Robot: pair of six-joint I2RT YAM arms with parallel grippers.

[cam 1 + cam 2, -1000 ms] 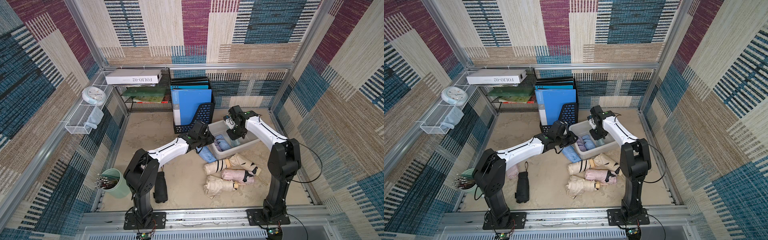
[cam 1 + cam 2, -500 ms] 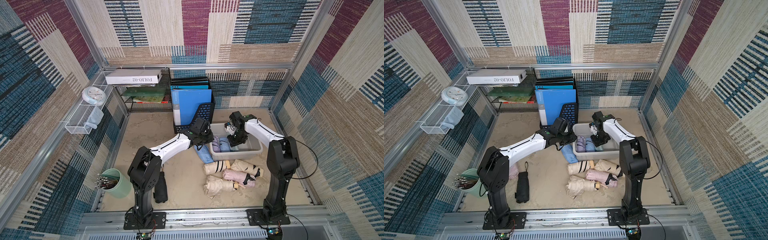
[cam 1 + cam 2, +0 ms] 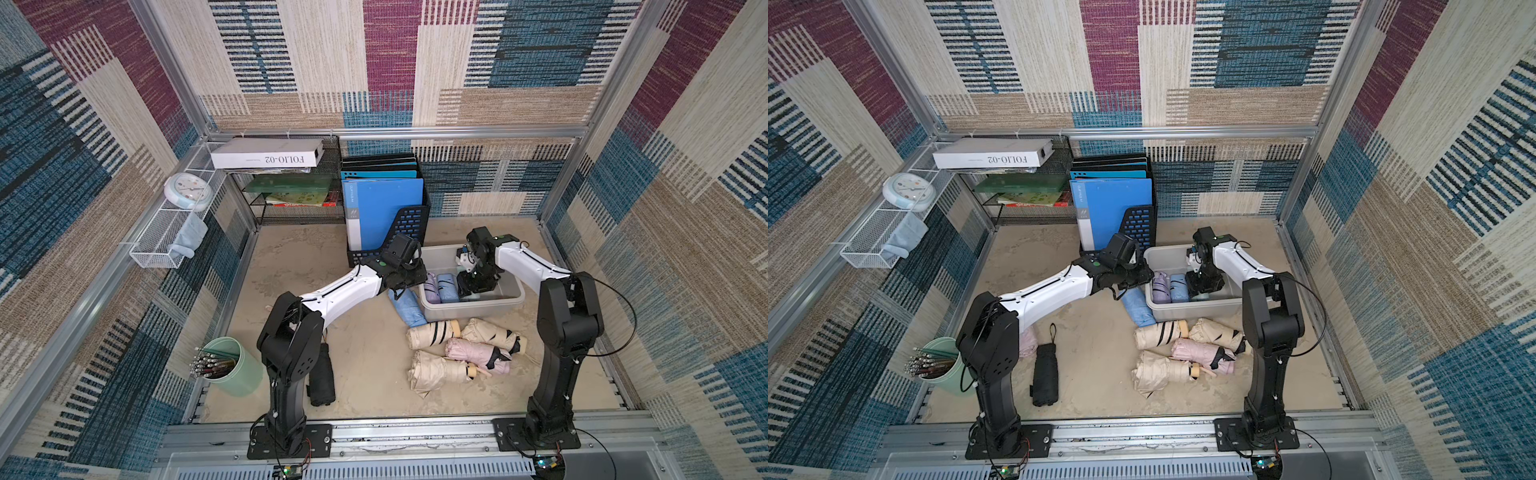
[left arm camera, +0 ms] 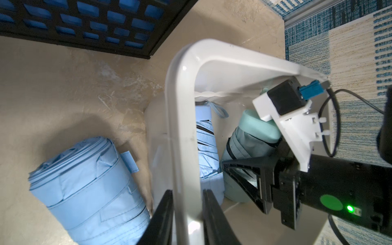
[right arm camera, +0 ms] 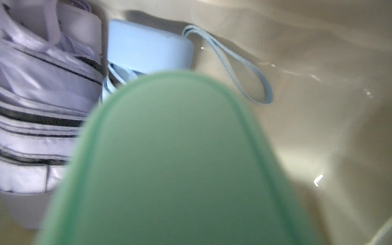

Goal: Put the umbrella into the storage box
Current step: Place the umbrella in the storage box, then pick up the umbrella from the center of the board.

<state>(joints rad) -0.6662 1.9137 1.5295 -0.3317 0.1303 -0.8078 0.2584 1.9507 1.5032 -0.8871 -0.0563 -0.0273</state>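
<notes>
Saw, in both top views, the grey box on the sandy floor, just beside the black file holder. Found the left pincer at the short side of the box nearest the left arm, and the right pincer inside the box. Made out a lavender umbrella and a pale blue umbrella lying side by side in the box. Noted a blue umbrella on the floor just beside its outer wall, and beige umbrellas with a pink umbrella near its front.

From the left wrist, found the left pincer pinching the box's rim, one finger outside and one inside. Saw the green umbrella inside the box beside the pale blue one, with one black finger of the right pincer against it. Could not tell whether that pincer was spread or gripping.

From the right wrist, saw the green umbrella's blurred end filling the picture, over the box's bottom. Could not tell the right pincer's state there either.
</notes>
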